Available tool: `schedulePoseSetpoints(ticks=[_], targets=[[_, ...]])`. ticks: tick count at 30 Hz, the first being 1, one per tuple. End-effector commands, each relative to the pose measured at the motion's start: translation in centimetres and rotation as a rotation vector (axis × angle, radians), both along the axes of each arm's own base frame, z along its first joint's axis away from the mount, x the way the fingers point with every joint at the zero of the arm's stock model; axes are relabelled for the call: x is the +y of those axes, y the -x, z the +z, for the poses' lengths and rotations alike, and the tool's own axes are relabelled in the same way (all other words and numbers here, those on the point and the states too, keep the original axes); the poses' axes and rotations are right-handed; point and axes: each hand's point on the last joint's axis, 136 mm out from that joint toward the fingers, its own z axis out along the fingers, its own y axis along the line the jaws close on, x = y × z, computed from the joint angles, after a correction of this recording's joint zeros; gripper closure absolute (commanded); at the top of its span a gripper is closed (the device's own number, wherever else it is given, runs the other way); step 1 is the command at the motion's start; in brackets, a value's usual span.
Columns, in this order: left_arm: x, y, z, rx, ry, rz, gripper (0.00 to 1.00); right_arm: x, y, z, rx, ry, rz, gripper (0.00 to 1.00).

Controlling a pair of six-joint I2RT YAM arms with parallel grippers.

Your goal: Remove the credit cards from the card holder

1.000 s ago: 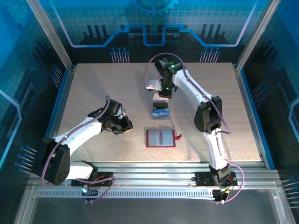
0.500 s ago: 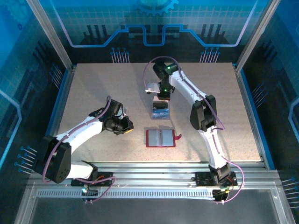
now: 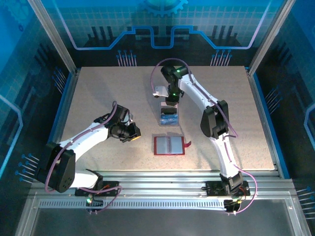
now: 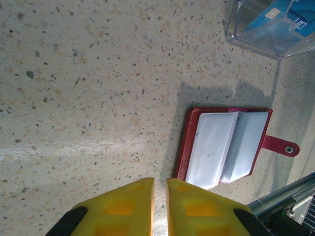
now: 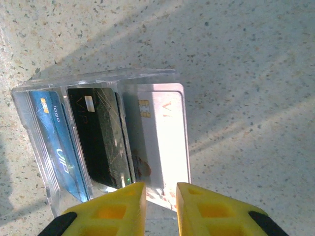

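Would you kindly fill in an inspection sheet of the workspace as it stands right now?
Surface: speckled beige tabletop, no spills seen.
Job's things: red folding card holder lies open, its visible pockets look empty; blue card, dark card and pale pinkish card sit in a clear plastic tray.
Clutter: nothing seen.
Grippers: left gripper beside the holder, jaws slightly apart, empty; right gripper over the tray, jaws slightly apart, gripping nothing.
Cables: purple cables run along both arms, not touching the holder or tray.
Surroundings: blue patterned panels around the table, aluminium rails at the near edge.
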Motion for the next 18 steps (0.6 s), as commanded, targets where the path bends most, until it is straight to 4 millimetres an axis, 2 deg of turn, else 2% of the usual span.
schedulePoseSetpoints(ticks=[1, 5, 6, 9, 11, 12, 13, 14, 16, 18], targets=[[-0.3, -0.6, 1.1, -0.022, 0.026, -0.006, 0.85, 0.1, 0.1, 3.5, -0.084, -0.026, -0.018, 0.76], [-0.1, -0.8, 1.3, -0.039, 0.013, -0.007, 0.8, -0.2, 0.3, 4.1, -0.105, -0.038, -0.066, 0.73], [0.0, -0.9, 1.3, -0.044, 0.007, -0.005, 0.76, -0.3, 0.3, 4.2, -0.114, -0.043, -0.085, 0.72], [0.3, -1.4, 1.3, -0.057, -0.024, 0.0, 0.55, -0.8, 0.8, 4.6, -0.141, -0.064, -0.142, 0.64], [0.6, -1.8, 1.1, -0.065, -0.051, 0.002, 0.43, -1.3, 1.5, 4.7, -0.166, -0.082, -0.169, 0.51], [0.7, -2.0, 1.1, -0.071, -0.061, 0.003, 0.4, -1.4, 1.7, 4.8, -0.182, -0.093, -0.181, 0.44], [0.8, -2.3, 1.1, -0.076, -0.07, 0.005, 0.39, -1.7, 2.1, 4.8, -0.197, -0.104, -0.192, 0.35], [0.8, -2.6, 1.2, -0.081, -0.078, 0.005, 0.36, -2.1, 2.4, 4.7, -0.212, -0.112, -0.21, 0.21], [1.0, -3.1, 1.2, -0.09, -0.099, 0.005, 0.15, -3.0, 3.2, 4.3, -0.232, -0.118, -0.237, 0.0], [1.2, -3.7, 1.3, -0.105, -0.123, 0.007, 0.07, -3.9, 3.9, 4.2, -0.256, -0.127, -0.273, 0.0]])
